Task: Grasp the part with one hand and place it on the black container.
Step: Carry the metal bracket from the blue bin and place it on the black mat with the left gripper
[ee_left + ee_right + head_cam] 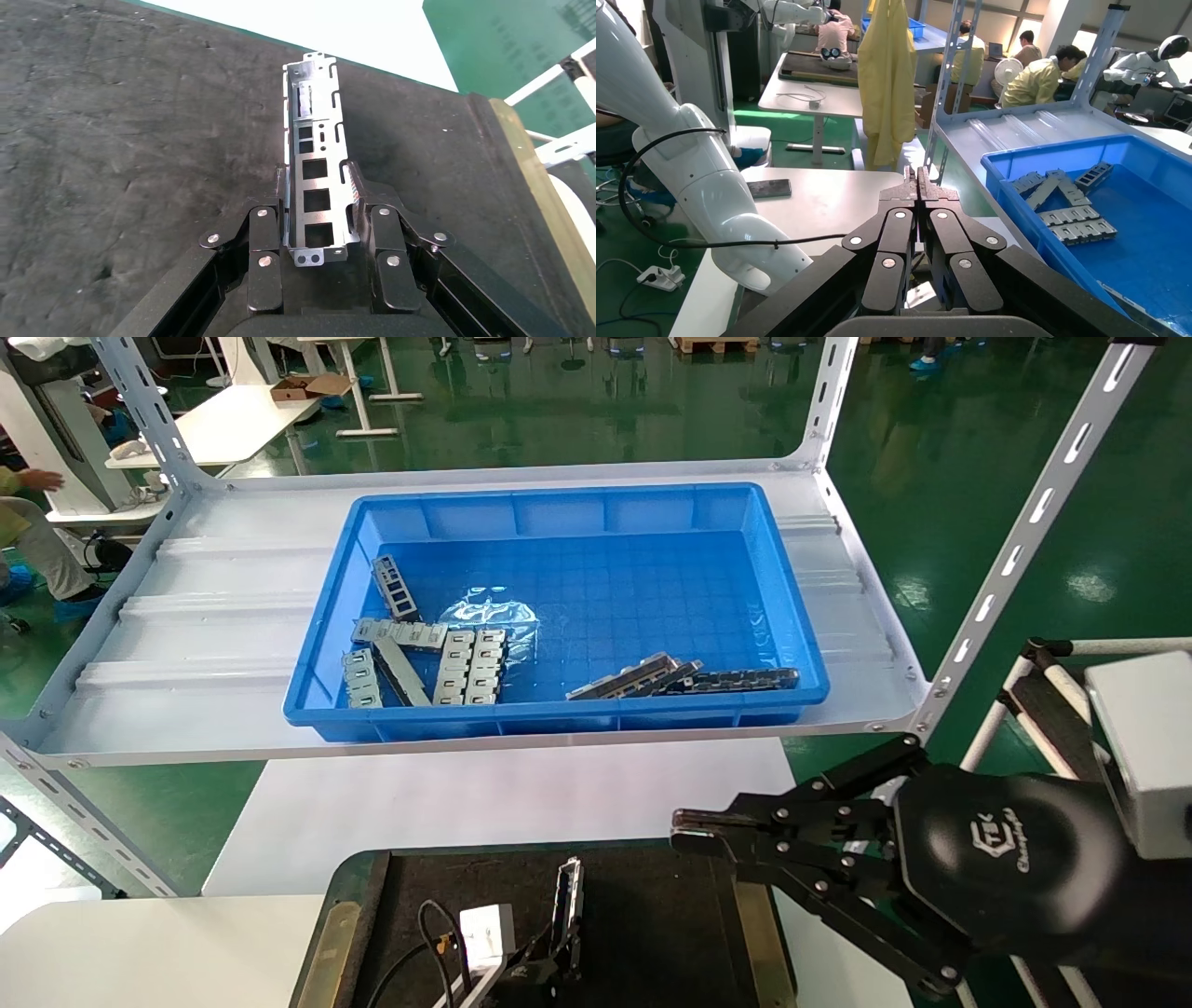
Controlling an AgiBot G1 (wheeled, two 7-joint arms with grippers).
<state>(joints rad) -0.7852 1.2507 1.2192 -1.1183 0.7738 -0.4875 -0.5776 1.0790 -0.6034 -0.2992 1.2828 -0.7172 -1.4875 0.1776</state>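
My left gripper [549, 960] is shut on the part [568, 894], a long silver-grey slotted channel. It holds the part by its near end over the black container [656, 933]. In the left wrist view the part [313, 126] sits between the two fingers [280, 184] of the left gripper [318, 193] and points away over the dark felt of the black container [105, 140]. I cannot tell whether it touches the felt. My right gripper [687, 832] is shut and empty, just off the container's far right corner; it also shows in the right wrist view [918, 175].
A big blue bin [596, 509] stands on the white shelf [205, 617] behind the container. It holds flat silver plates [470, 663], dark slotted bars [740, 679] and more channels [622, 678]. A slanted shelf post [1024, 533] rises at the right. The bin's rim [1053, 149] lies beside the right gripper.
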